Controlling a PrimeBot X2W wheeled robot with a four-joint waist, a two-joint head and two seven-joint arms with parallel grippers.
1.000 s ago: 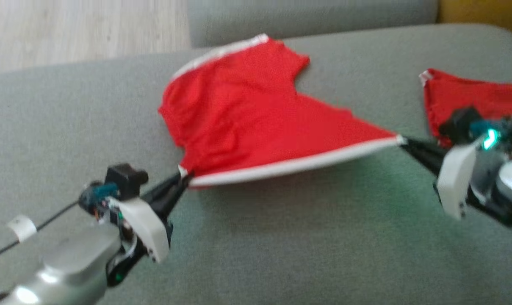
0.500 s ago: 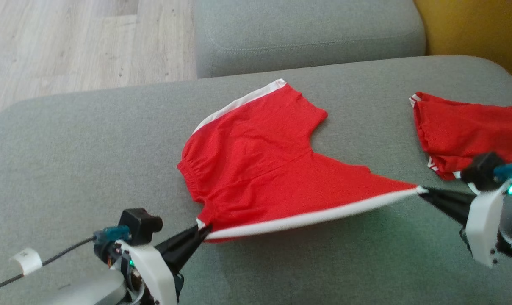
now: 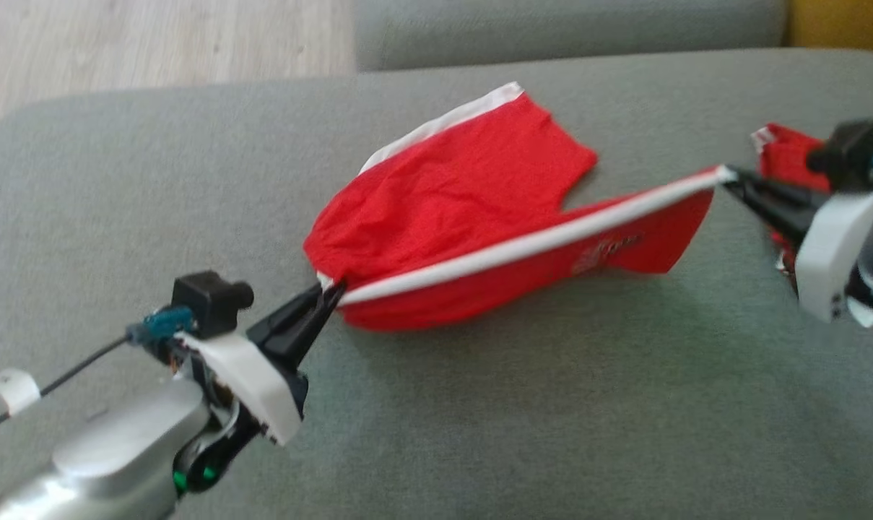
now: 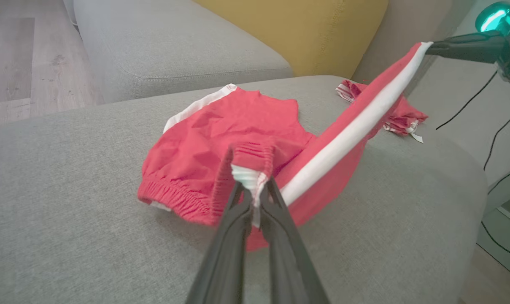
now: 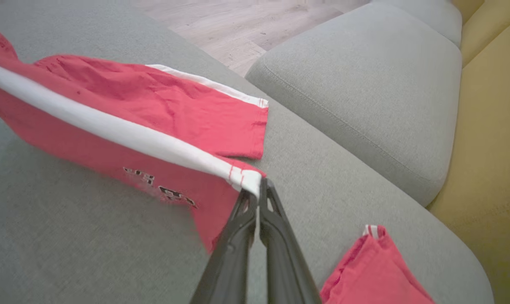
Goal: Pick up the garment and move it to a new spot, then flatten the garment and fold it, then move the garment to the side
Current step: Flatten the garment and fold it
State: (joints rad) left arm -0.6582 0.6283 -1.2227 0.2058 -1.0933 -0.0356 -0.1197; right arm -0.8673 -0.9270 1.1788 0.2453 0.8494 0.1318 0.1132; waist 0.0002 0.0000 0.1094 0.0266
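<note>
1. Folding is judged to be in hand: the near, striped edge of the shorts (image 3: pixel 465 173) is held lifted and taut between both claws.
2. The left claw (image 3: pixel 333 290) is closed on the waistband corner, and the right claw (image 3: pixel 729 177) on the hem corner.
3. The far half of the shorts is laid on the cushion (image 3: pixel 479 419), mid-scene.
4. Next, the lifted edge should be carried evenly over the far half.

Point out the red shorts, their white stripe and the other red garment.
Red shorts (image 3: pixel 479 166): head view, far leg.
White stripe (image 5: pixel 111 126): right wrist view, mid-length.
Other red garment (image 5: pixel 373 274): right wrist view, its middle.
</note>
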